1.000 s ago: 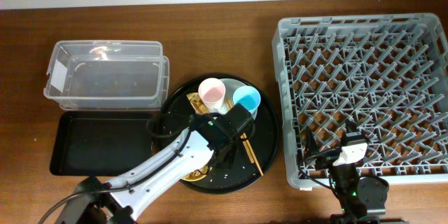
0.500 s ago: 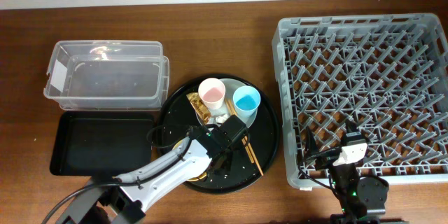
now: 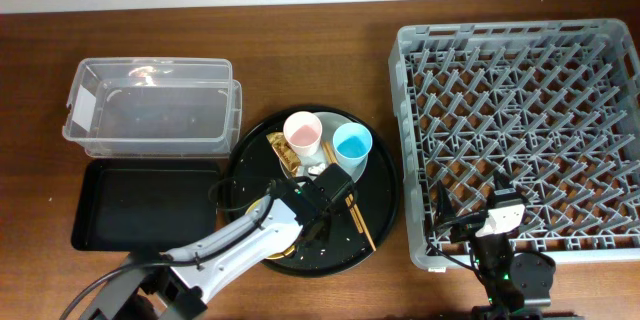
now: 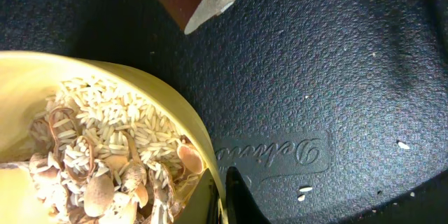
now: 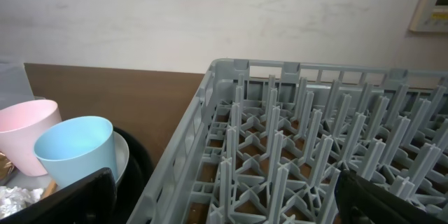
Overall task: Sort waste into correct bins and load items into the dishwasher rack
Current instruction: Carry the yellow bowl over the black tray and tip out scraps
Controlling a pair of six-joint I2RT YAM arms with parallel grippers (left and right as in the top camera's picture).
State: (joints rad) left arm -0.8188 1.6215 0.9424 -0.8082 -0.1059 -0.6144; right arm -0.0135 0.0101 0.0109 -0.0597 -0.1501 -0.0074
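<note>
The yellow bowl [image 4: 183,129], full of rice grains and tan scraps [image 4: 98,154], sits on the round black tray [image 4: 329,77]. My left gripper [image 4: 222,192] is shut on its right rim, one finger inside and one outside. From overhead the left gripper [image 3: 316,214] hides most of the bowl [image 3: 283,251]. The pink cup [image 3: 302,134] and blue cup [image 3: 352,143] stand on the pale plate [image 3: 332,122]. The gold-brown wrapper [image 3: 283,150], white tissue [image 3: 315,170] and chopsticks [image 3: 359,222] lie nearby. My right gripper [image 5: 224,203] is open and empty at the grey rack's [image 3: 520,110] front-left corner.
The clear box [image 3: 150,105] stands at the left, with the shallow black tray [image 3: 140,205] in front of it. The round black tray [image 3: 380,210] lies between them and the rack. Loose rice grains [image 4: 304,193] lie on the tray.
My left gripper moved a little toward the table's front and settled on the bowl's rim, then stayed still. The right arm has not moved.
</note>
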